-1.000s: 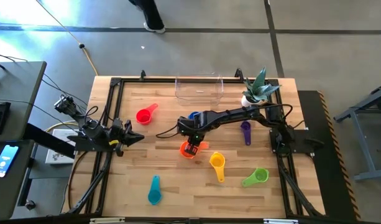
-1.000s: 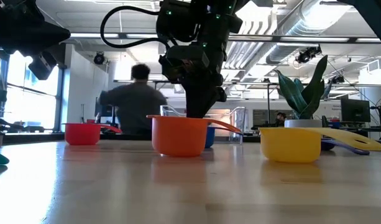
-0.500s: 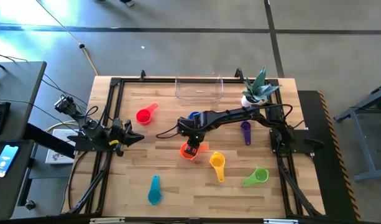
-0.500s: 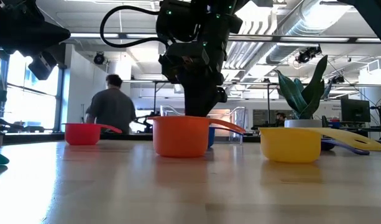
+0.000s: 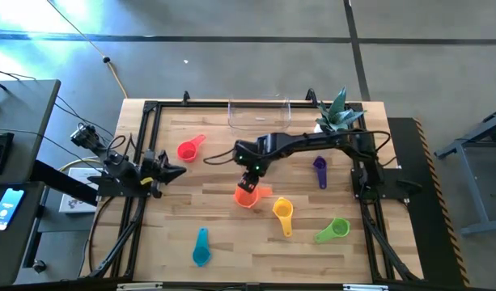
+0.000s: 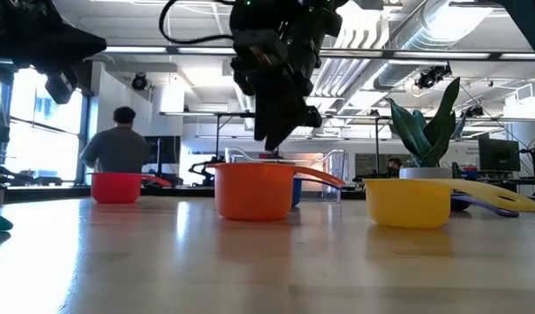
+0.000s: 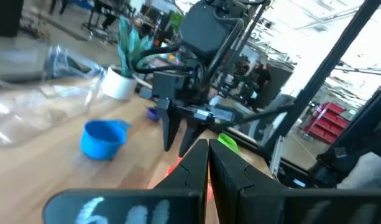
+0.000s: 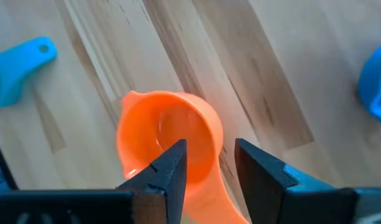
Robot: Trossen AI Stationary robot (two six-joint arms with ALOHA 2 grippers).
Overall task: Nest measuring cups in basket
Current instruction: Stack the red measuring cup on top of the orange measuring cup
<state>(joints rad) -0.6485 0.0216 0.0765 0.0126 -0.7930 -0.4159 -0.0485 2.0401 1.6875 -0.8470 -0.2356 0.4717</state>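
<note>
- My right gripper has come up off the orange cup; a second ago its fingers were down at the rim, now they hang just above the bowl, spread apart and holding nothing (the right wrist view shows the cup sitting free between and below them)
- The orange cup itself has not moved: it sits upright on the table near the middle, handle toward the yellow cup
- So that grasp gave me nothing, I judge, and the cup is no closer to the basket, which stands at the far edge with no cup visible in it
- Red cup, teal cup, green cup, purple cup and blue cup all lie loose on the wood, apart from each other
- My left gripper waits at the left side, fingers pressed together, empty
</note>
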